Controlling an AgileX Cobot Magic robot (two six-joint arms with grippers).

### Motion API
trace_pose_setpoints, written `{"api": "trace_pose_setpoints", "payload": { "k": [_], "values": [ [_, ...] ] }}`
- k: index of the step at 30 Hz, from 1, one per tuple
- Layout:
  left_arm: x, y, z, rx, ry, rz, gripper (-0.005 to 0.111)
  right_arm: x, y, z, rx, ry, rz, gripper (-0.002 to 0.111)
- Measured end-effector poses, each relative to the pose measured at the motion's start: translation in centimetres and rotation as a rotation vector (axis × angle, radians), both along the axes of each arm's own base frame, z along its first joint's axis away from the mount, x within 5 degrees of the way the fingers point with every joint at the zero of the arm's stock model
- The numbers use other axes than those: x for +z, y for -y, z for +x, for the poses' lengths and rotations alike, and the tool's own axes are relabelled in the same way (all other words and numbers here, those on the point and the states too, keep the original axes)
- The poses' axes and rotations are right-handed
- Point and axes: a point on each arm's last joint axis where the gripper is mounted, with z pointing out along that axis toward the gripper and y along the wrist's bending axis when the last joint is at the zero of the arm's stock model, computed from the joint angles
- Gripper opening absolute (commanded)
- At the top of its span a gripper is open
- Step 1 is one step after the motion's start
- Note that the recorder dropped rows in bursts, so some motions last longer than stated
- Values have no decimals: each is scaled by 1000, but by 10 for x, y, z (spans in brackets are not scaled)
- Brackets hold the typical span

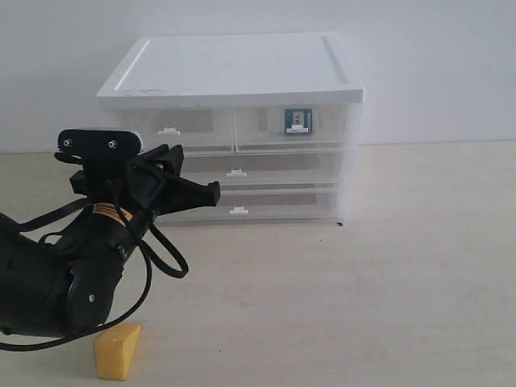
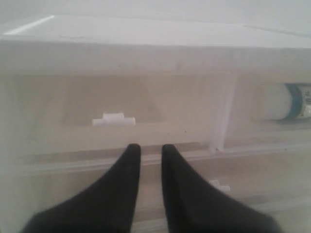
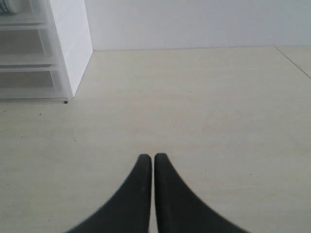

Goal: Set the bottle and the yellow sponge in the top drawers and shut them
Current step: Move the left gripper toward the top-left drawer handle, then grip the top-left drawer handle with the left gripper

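Left gripper [image 2: 151,148] seems slightly parted facing translucent plastic top drawers [image 2: 73,102]; right gripper [image 3: 153,158] clenched.

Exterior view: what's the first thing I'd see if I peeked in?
The big black robot arm at the front left, its hand close in front of the white-topped cabinet. Then the yellow sponge on the table by the arm, and the bottle already inside the right top drawer.
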Motion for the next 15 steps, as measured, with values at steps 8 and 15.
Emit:
{"api": "trace_pose_setpoints", "payload": {
  "k": [8, 15],
  "values": [
    [0, 2, 2, 0, -10, -3, 80, 0, 0, 0, 0, 0, 0, 0],
    [7, 2, 13, 83, -1, -50, 80, 0, 0, 0, 0, 0, 0, 0]
  ]
}}
